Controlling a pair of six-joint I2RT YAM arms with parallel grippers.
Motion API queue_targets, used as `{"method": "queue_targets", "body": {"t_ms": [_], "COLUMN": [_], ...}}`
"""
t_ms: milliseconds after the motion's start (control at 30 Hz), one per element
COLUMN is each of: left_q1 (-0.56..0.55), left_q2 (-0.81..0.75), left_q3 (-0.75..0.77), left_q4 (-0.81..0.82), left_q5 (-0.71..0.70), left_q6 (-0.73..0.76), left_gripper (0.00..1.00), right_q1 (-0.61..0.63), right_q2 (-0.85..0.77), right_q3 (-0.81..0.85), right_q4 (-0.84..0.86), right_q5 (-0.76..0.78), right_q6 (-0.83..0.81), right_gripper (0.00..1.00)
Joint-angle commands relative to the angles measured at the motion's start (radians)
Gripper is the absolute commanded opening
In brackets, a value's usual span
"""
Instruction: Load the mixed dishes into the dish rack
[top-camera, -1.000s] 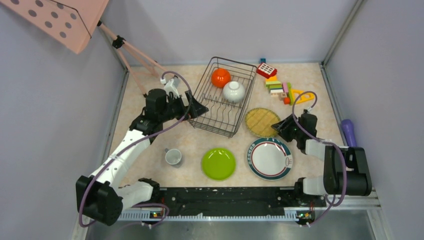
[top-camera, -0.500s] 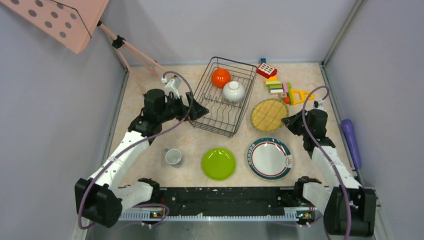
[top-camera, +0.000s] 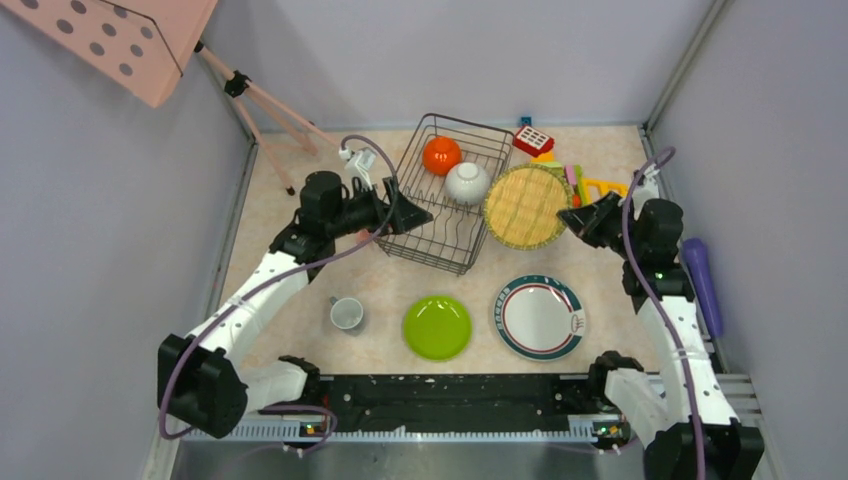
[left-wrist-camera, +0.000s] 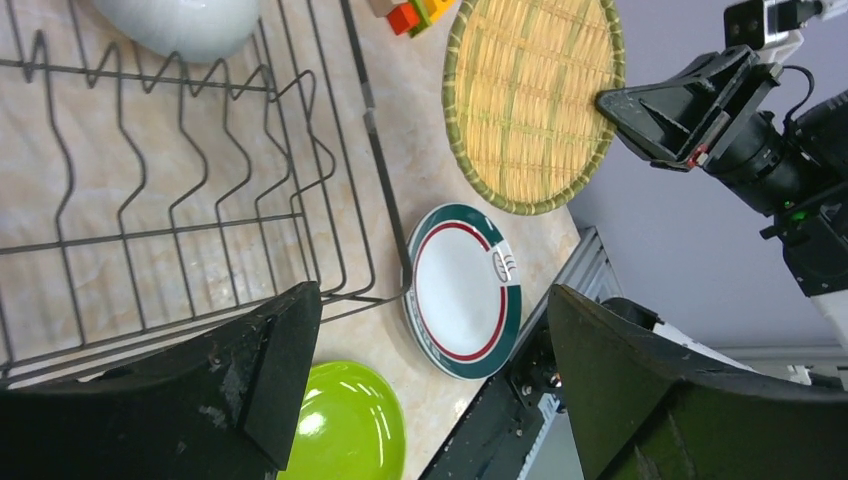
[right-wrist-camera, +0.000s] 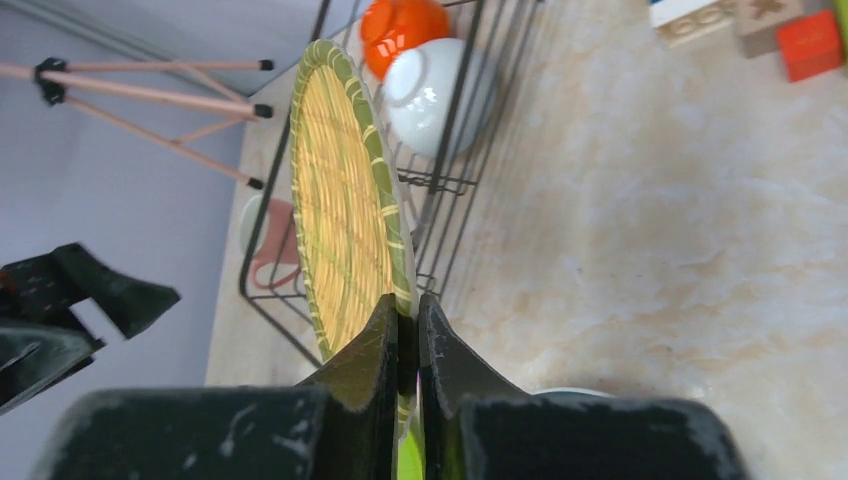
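Right end effector (top-camera: 572, 216) grips straw mat (top-camera: 525, 205) on edge beside dish rack (top-camera: 430, 252), left end effector (left-wrist-camera: 430, 325) spread; next: pass it to left end effector.

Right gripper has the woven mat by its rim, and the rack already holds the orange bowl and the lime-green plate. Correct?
No: the lime-green plate lies on the table in front of the dish rack, as top external shows. Beside the orange bowl in the rack sits a whitish bowl. The right gripper does pinch the woven mat by its rim.
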Motion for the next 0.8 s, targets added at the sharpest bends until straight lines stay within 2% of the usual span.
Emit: {"method": "queue_targets", "body": {"t_ms": [0,133,267,367,467,600,667,767], "left_q1": [-0.053,-0.075,-0.094,-0.109,-0.112,-0.111,-0.111,-0.111], "left_q2": [0.013,0.041,0.084,0.116,0.126,0.099,0.085,0.097], "left_q3": [0.056,0.061,0.093,0.111,0.116,0.118,0.113,0.117], "left_q4": [0.122,0.204,0.228,0.233,0.222,0.119,0.097,0.122], "left_q5": [-0.014,-0.025,-0.022,-0.03,-0.058,-0.157,-0.181,-0.155], "left_q6": [-0.018,-0.06,-0.084,-0.083,-0.068,0.034,0.06,0.053], "left_gripper": [0.88,0.86,0.83,0.82,0.81,0.82,0.85,0.87], "right_q1": [-0.004,-0.001,0.018,0.048,0.132,0.228,0.264,0.287], "right_q2": [-0.01,-0.008,-0.007,0.009,0.046,0.111,0.137,0.153], "right_q3": [0.074,0.054,0.061,0.108,0.218,0.361,0.394,0.381], "right_q4": [0.095,0.179,0.177,0.074,-0.092,-0.228,-0.223,-0.151], "right_q5": [-0.217,-0.296,-0.292,-0.195,-0.002,0.19,0.193,0.112], "right_q6": [0.015,0.06,0.055,0.021,-0.021,-0.017,-0.034,-0.029], "right_gripper": [0.0,0.0,0.0,0.0,0.0,0.0,0.0,0.0]}}
